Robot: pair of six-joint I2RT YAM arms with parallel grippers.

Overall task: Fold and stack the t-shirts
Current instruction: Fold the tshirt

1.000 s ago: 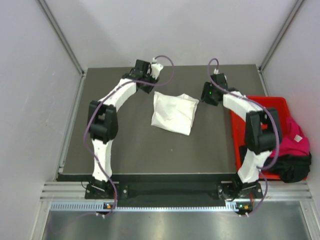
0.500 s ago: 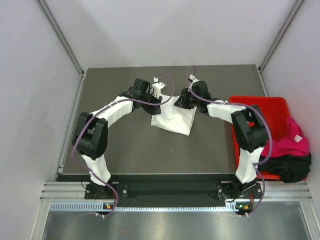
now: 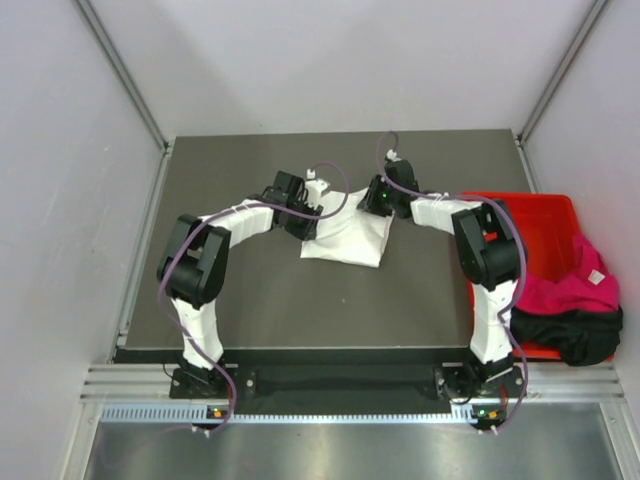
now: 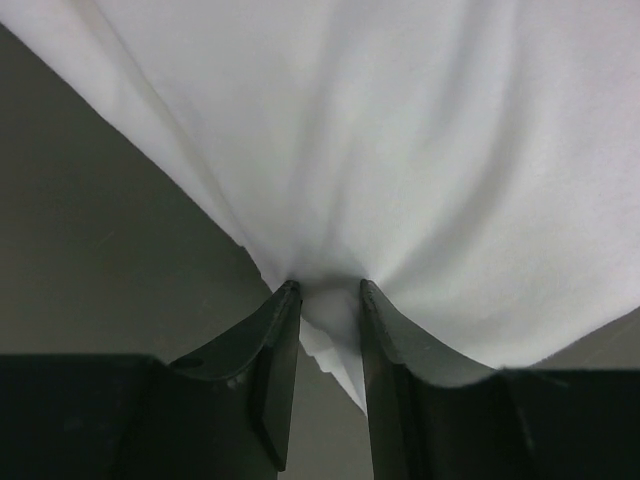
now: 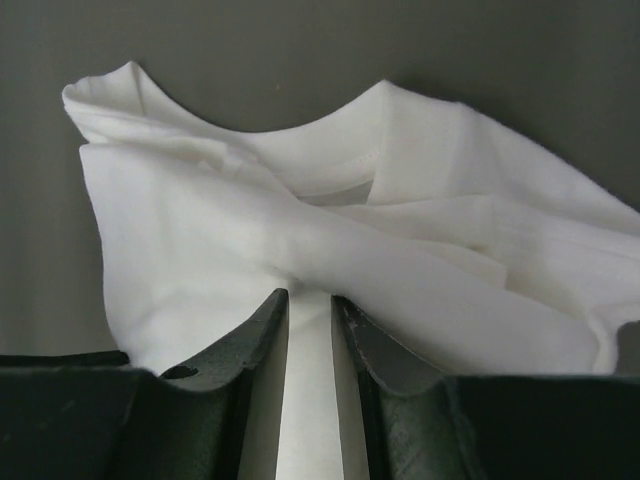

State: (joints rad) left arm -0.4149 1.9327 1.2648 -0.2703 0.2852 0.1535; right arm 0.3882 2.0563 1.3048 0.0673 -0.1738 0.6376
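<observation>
From the top view, you have the white t-shirt (image 3: 345, 240) lying on the table (image 3: 260, 300) toward the far middle. It is gathered into a rough, compact rectangle, not a crisp folded one. The left gripper (image 3: 304, 212) sits at its left edge, toward the near left corner, and the right gripper (image 3: 379, 199) at its far right corner. At the right edge, the magenta-pink t-shirt (image 3: 588, 283) and the black t-shirt (image 3: 575, 335) lie heaped in and over the red bin (image 3: 535, 207), unfolded as far as you can see, so no stack exists yet. In the left wrist view, the two fingers (image 4: 278, 345) are drawn close together, with a tuck of white cloth pulled in between them and creases fanning out from that spot. Read that as the left gripper clamped on the shirt's edge, with dark table showing on either side. In the right wrist view, the fingers are just as close, with a ridge of white fabric running down between them, so this gripper also appears to be pinching the shirt. Beyond it, the neckline (image 5: 335, 180) lies open amid loose, uneven layers. By this reckoning, you are partway through the first shirt. Its fold needs finishing and squaring, and two shirts remain to be fetched, folded and stacked.
</observation>
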